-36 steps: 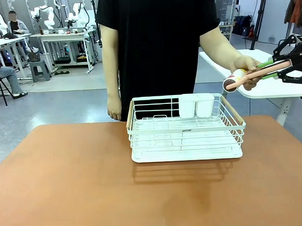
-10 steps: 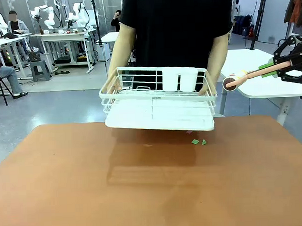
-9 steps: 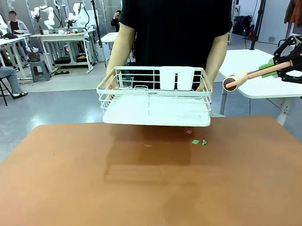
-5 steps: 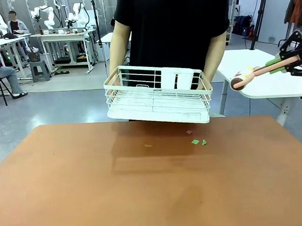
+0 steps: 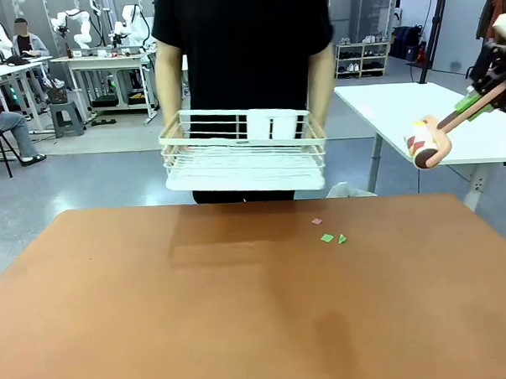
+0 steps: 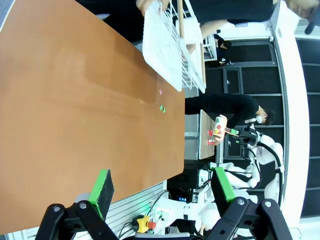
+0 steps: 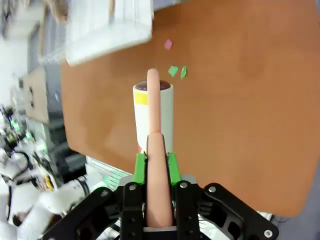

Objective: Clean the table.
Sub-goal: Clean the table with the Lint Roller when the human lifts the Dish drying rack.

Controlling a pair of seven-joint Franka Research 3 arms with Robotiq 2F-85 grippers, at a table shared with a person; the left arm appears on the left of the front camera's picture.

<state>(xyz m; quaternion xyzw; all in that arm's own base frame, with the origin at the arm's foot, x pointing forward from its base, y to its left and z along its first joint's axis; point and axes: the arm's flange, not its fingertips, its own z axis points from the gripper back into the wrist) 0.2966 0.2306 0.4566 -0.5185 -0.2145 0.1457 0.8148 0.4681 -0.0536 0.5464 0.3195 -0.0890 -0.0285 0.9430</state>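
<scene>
Terracotta bench (image 5: 157, 311), small green and pink scraps (image 5: 326, 237) near its far edge; right pincer (image 7: 155, 164) pinching a lint roller (image 7: 152, 115) by its pink handle, raised clear above the bench top; left pincer (image 6: 161, 186) spread, well apart from it.

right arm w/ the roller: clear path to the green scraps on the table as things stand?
Likely yes. The person holds the rack up off the table, so the scraps lie uncovered, with nothing between them and the lint roller in the right gripper.
</scene>
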